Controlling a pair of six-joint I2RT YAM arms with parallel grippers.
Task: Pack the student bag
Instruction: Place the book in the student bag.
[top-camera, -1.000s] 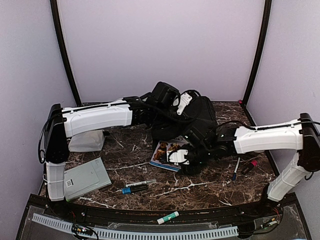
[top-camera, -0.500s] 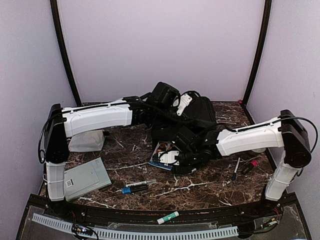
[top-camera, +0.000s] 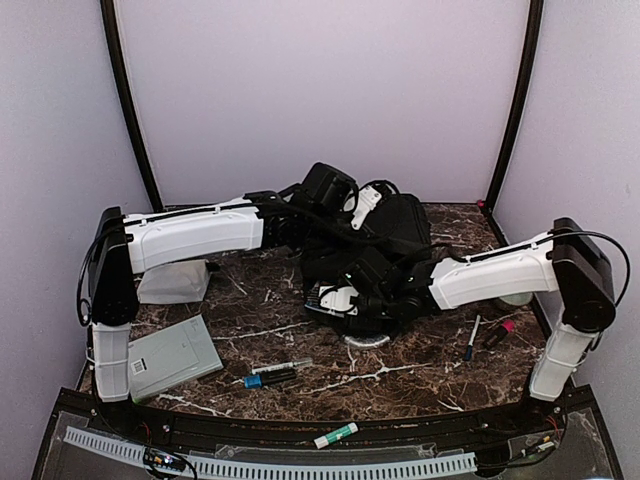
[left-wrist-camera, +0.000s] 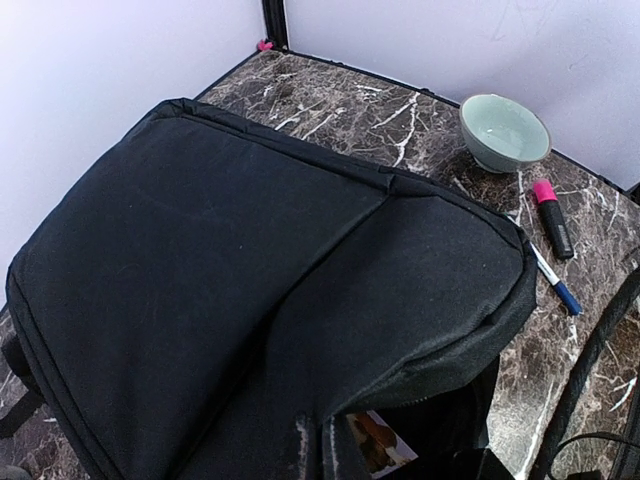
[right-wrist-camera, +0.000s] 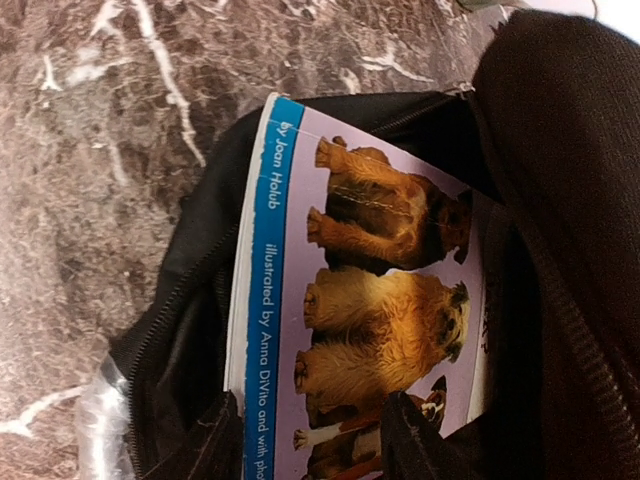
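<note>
The student bag (top-camera: 388, 232), a big black backpack, lies at the back middle of the table. My left gripper (top-camera: 352, 232) is shut on a fold of its top fabric (left-wrist-camera: 300, 300) and holds the mouth up. A thin picture book (right-wrist-camera: 360, 300) with dogs on a lilac cover and a blue spine lies partly inside the zipped opening (right-wrist-camera: 170, 310). My right gripper (right-wrist-camera: 315, 455) is at the near end of the book, its dark fingers (right-wrist-camera: 215, 445) apart, one at the spine and one over the cover. From above, the right gripper (top-camera: 328, 300) covers nearly all of the book.
A pale green bowl (left-wrist-camera: 504, 131), a pink marker (left-wrist-camera: 551, 215) and a blue pen (left-wrist-camera: 553, 282) lie right of the bag. Front left lie a grey notebook, a blue-capped marker (top-camera: 268, 379) and a pen (top-camera: 282, 366). A green-capped stick (top-camera: 336, 435) rests on the front ledge.
The right arm has pushed left and toward the bag, sliding the book into the opening, and its fingers have come closer together. The left arm has held still.
</note>
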